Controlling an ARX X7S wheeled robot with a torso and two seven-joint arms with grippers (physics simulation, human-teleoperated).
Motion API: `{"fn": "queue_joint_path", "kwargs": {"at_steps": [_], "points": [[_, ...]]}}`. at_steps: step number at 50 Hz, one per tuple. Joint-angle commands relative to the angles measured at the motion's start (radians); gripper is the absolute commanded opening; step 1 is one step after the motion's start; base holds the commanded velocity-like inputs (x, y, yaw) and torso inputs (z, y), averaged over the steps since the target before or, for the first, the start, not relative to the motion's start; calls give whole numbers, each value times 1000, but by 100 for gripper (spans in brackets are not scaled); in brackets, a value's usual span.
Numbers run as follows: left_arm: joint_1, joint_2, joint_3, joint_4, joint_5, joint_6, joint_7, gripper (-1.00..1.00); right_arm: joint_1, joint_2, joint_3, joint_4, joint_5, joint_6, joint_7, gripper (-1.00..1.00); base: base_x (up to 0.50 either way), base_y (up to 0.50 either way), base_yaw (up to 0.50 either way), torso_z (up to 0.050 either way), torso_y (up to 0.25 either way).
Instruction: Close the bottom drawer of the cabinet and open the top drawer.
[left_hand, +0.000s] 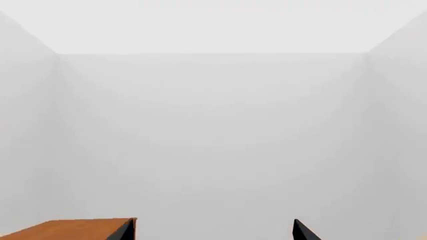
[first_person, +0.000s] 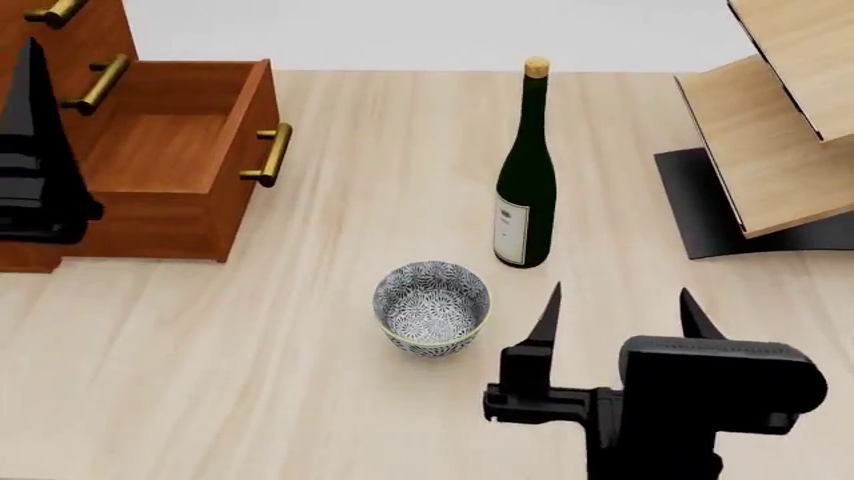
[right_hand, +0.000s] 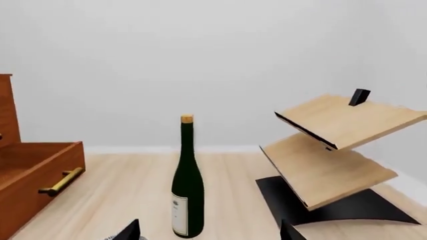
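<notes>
The cabinet (right_hand: 5, 110) stands at the table's far left. Its bottom drawer (first_person: 160, 150) is pulled well out, empty inside, its brass handle (first_person: 271, 153) pointing toward the bottle. Of the top drawer only the handle (first_person: 56, 11) shows, at the picture's top edge. My left gripper (left_hand: 215, 231) is open, hanging above and in front of the cabinet; one black finger (first_person: 30, 100) covers part of the drawer fronts. The right gripper (first_person: 621, 315) is open and empty, low over the table to the right of the bowl, far from the cabinet.
A dark green wine bottle (first_person: 525, 170) stands upright mid-table. A patterned bowl (first_person: 431, 305) sits in front of it, just left of my right gripper. A tilted two-tier wooden rack (first_person: 774, 150) on a black base fills the far right. The table (first_person: 200, 380) is light wood.
</notes>
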Motion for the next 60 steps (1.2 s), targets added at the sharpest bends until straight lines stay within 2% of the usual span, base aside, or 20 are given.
{"fn": "queue_joint_path", "kwargs": {"at_steps": [1, 9, 24, 60], "points": [[-183, -29, -6, 48, -28, -109, -15, 100, 74, 15, 14, -37, 32, 82, 5, 100, 0, 0, 0, 0, 0], [-272, -41, -9, 39, -41, -154, -18, 100, 94, 23, 6, -64, 42, 108, 5, 100, 0, 0, 0, 0, 0], [-276, -53, -1, 70, -44, -175, -31, 100, 89, 41, -13, -100, 38, 126, 13, 100, 0, 11, 0, 0, 0], [-288, -69, 7, 82, -55, -177, -41, 100, 81, 51, -46, -87, 45, 105, 15, 100, 0, 500, 0, 0, 0]]}}
